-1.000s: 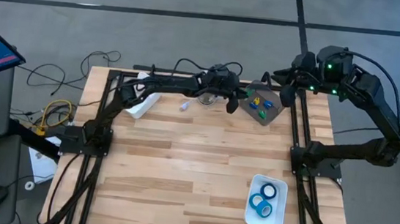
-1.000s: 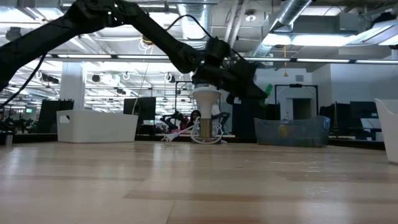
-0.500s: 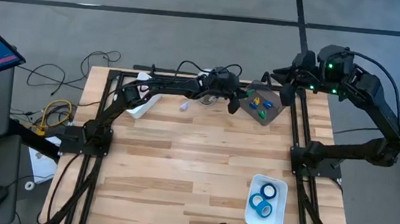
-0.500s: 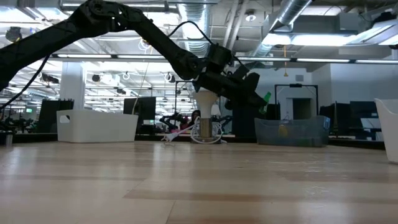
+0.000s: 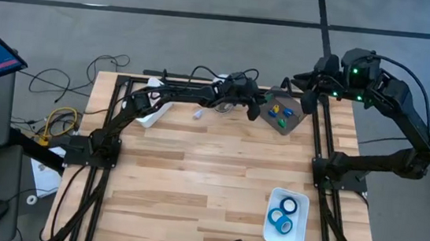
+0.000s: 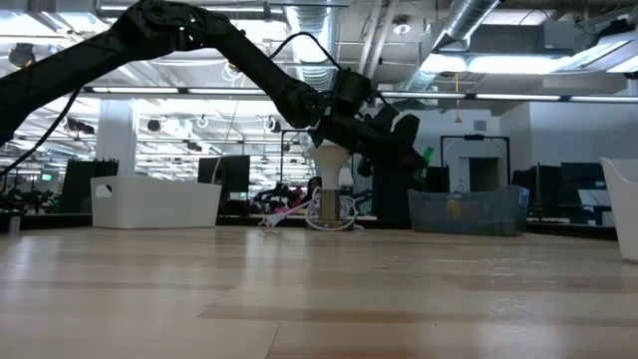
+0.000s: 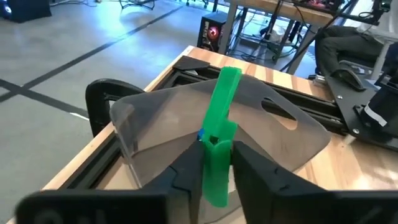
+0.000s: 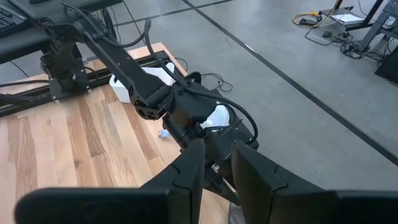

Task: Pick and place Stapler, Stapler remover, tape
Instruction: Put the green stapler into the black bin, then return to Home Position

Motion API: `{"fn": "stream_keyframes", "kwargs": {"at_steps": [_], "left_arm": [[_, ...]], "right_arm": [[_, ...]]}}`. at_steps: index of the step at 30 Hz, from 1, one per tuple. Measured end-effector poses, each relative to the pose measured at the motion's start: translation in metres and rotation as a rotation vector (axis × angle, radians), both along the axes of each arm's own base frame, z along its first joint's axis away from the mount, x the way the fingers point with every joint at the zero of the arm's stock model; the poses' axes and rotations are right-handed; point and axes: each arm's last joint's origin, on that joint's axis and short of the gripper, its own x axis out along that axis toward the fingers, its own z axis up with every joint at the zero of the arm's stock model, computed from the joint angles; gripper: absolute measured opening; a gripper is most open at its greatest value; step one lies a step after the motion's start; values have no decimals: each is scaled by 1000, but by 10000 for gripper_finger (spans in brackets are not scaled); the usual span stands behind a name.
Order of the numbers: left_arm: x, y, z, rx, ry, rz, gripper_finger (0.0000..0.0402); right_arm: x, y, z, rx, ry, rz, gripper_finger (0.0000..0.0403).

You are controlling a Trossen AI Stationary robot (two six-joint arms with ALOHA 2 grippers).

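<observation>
Carrying a green stapler remover (image 7: pixel 219 140) pinched between its fingers, your left gripper (image 5: pixel 256 107) has swung over to the grey bin (image 5: pixel 282 114) at the table's far edge in the last second, so release looks next. Your right gripper (image 5: pixel 309 103) waits just beside that bin, partly open and holding nothing, and the 3 tape rolls (image 5: pixel 285 213) sit in the near white tray (image 5: pixel 271 235).
</observation>
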Motion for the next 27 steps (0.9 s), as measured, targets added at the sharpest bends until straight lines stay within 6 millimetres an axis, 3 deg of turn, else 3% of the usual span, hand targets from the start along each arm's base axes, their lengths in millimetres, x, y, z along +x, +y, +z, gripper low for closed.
{"fn": "stream_keyframes", "kwargs": {"at_steps": [8,14,20,25,27], "left_arm": [[9,-16,8,37,-81,-34,144],[13,-24,24,65,-124,-92,146],[0,-43,94,231,-241,-197,89],[-28,-62,147,295,-300,-281,14],[-44,-67,163,301,-305,-286,6]], "right_arm": [[0,0,1,0,-14,-3,73],[1,0,1,-1,-18,-2,73],[4,5,1,-2,-18,49,73],[8,12,3,0,-34,116,73],[8,15,5,-13,-52,136,72]]}}
